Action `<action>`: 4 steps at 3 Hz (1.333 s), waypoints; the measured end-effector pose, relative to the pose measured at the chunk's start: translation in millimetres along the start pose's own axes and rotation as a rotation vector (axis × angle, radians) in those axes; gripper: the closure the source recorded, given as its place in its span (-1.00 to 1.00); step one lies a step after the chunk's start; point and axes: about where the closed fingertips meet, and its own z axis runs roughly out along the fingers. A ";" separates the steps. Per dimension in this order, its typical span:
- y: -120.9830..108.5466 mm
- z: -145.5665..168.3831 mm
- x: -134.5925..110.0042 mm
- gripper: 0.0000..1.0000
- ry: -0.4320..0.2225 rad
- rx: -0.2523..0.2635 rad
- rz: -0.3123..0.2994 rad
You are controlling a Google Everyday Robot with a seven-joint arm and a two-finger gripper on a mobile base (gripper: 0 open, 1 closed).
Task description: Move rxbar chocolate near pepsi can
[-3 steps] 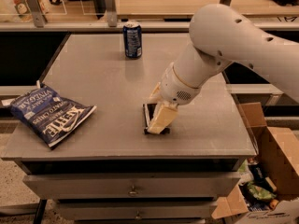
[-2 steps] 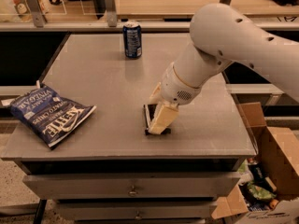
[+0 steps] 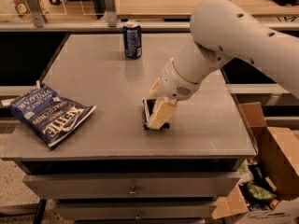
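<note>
The rxbar chocolate point(image 3: 147, 110), a dark flat bar, lies on the grey table point(image 3: 93, 78) right of the middle, and only its left edge shows. My gripper point(image 3: 158, 117) is down on the bar and covers most of it, at the end of the white arm point(image 3: 224, 41) that reaches in from the upper right. The pepsi can point(image 3: 132, 40) stands upright near the table's far edge, well beyond the bar and a little to its left.
A large blue chip bag point(image 3: 49, 115) lies at the table's front left, partly over the edge. An open cardboard box point(image 3: 271, 171) with items stands on the floor to the right. Drawers point(image 3: 133, 190) sit under the tabletop. A shelf rail runs behind the can.
</note>
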 end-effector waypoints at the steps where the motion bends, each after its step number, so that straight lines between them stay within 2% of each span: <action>1: -29.2 -3.6 -7.5 1.00 -0.019 0.022 -0.015; 2: -66.5 -14.3 -14.1 1.00 -0.031 0.063 0.015; 3: -109.0 -19.5 -13.1 1.00 -0.035 0.093 0.070; 4: -153.0 -23.7 -6.1 1.00 -0.041 0.142 0.159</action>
